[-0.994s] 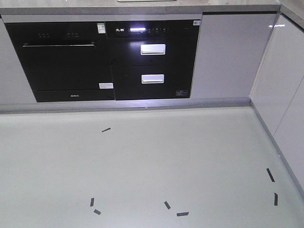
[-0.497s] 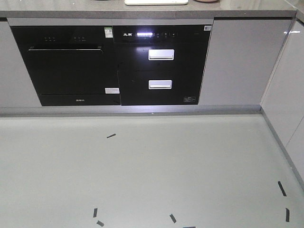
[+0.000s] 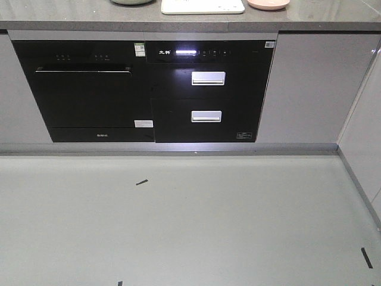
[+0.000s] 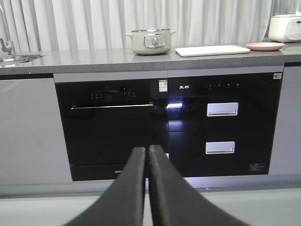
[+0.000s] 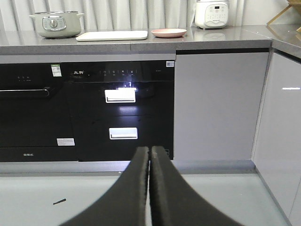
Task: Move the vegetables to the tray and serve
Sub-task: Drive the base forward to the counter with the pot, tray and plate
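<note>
So both arms hang low in front of the cabinets, and everything that matters is up on the counter (image 3: 59, 18), ahead of and above the fingers and well apart from them. The left gripper (image 4: 146, 149) has its fingers pressed together with nothing between them, and the right gripper (image 5: 149, 149) is the same, closed and empty. The tray (image 5: 112, 35) lies flat near the counter's front edge, long axis running left-right along that edge. A pot (image 4: 150, 41) sits to its left and the pink plate (image 5: 169, 33) just to its right, with a small gap between plate and tray. I can't spot the lettuce anywhere. No green shows in any view, and the plate is seen nearly edge-on, so I can't tell what's on it. From the wrist views the tray sits roughly between the two arms, while the plate lines up more with the right one, so I'd guess the right arm is the better pick for that side. The floor (image 3: 190, 220) toward the counter is open, but the side cabinets (image 5: 282, 117) close in on the right and the rice cooker (image 5: 212, 13) stands behind the plate, so there's less room over there.
</note>
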{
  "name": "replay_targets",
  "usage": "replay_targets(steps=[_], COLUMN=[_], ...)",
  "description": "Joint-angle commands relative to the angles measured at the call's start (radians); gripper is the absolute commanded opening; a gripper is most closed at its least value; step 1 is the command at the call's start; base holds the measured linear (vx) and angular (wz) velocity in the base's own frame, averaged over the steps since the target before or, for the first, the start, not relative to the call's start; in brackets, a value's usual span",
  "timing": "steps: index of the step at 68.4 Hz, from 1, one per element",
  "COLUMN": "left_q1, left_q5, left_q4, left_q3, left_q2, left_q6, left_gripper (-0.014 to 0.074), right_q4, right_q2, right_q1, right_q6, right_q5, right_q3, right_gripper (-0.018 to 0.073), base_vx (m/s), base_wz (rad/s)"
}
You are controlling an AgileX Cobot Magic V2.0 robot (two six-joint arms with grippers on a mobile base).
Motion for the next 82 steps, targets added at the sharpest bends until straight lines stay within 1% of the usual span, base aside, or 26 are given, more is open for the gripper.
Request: replay_targets(steps=[1, 82], left_q1=[-0.008, -0.008], left_q5=[-0.071, -0.071], left_q4=[-0.001, -0.001], left_q3=[0.02, 0.02], left_q2=[-0.014, -0.014], left_q6=[-0.008, -0.008], left_gripper=[0.0003, 0.0003], right_q4=[-0.004, -0.004], right_q2=[-0.008, -0.008], right_q1=[0.002, 0.002], right_q6=[0.0, 0.0], right_q5=[-0.074, -0.071], right_q3=[0.016, 0.016], right_gripper=[-0.0008, -0.0008], base_vx=[0.18, 0.18], base_wz=[0.03, -0.02])
